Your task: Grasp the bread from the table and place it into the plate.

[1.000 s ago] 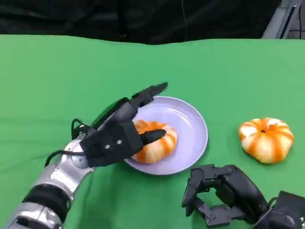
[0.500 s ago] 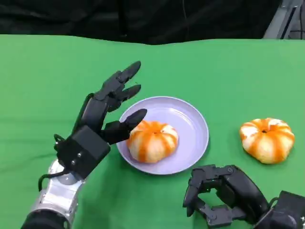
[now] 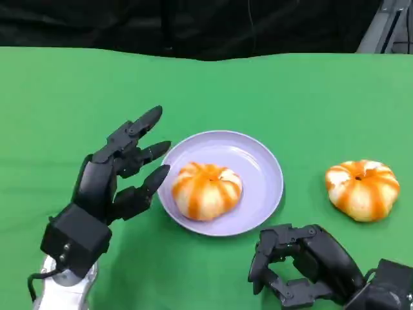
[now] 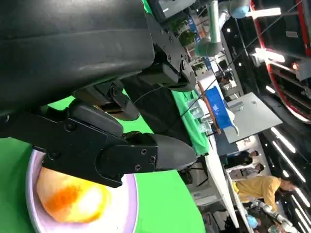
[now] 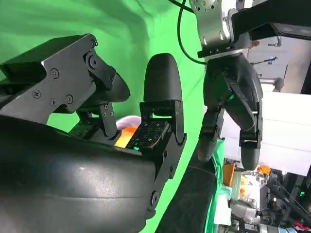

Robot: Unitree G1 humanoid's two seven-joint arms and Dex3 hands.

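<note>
A round orange-and-white striped bread [image 3: 206, 190] lies on the lilac plate [image 3: 261, 169] in the middle of the green table; the left wrist view shows that bread [image 4: 73, 201] on the plate [image 4: 130, 204] too. A second, similar bread [image 3: 360, 189] sits on the cloth to the plate's right. My left hand [image 3: 119, 171] hovers just left of the plate, fingers spread and empty, apart from the bread. My right hand [image 3: 303, 263] rests low at the front right, fingers curled in on nothing. The right wrist view shows my left hand [image 5: 232, 102] across from my own curled fingers [image 5: 160, 111].
The green cloth [image 3: 310, 97] covers the whole table up to a dark backdrop at the far edge. In the left wrist view, people [image 4: 265, 187] and other tables stand in the room beyond.
My left hand has let go of the bread on the plate and drawn back to the left and toward me, fingers spread. The right hand has stayed put.
</note>
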